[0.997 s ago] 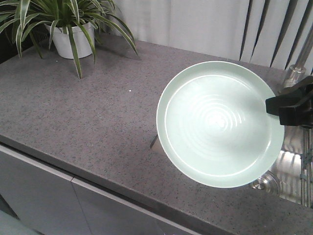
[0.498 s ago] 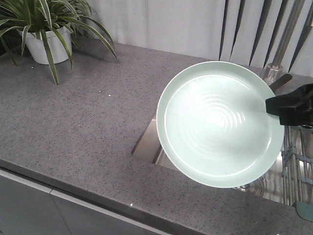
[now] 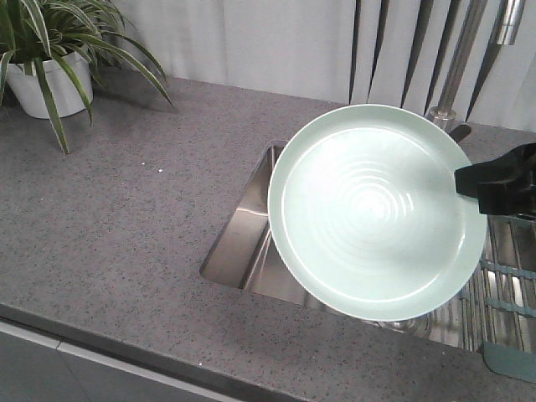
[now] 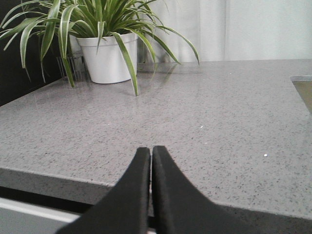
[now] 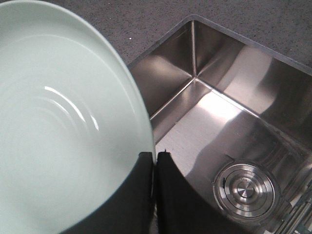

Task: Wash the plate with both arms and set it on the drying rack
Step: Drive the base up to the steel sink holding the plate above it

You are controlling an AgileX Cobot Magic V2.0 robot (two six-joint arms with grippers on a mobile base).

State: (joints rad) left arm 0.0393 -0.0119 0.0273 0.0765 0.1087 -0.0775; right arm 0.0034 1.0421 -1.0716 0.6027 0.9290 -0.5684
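The sink (image 3: 243, 247) has slid in under the plate (image 3: 377, 213), which my right end effector (image 5: 155, 158) pinches by the rim. My left end effector (image 4: 151, 155) is closed and empty. Rinsing looks next.

Looks bright and evenly lit, with white glare on the plate (image 3: 377, 209) and the steel sink (image 5: 214, 112), soft shadow beside the plant (image 3: 46, 79), and sharp focus.

We find open counter (image 3: 126, 209) near and left; potted plant (image 3: 38, 67) blocks far-left corner. Tilted plate (image 3: 377, 213) covers most of sink (image 3: 239, 247), left strip open; faucet (image 3: 459, 59) far, drying rack (image 3: 511, 289) right.
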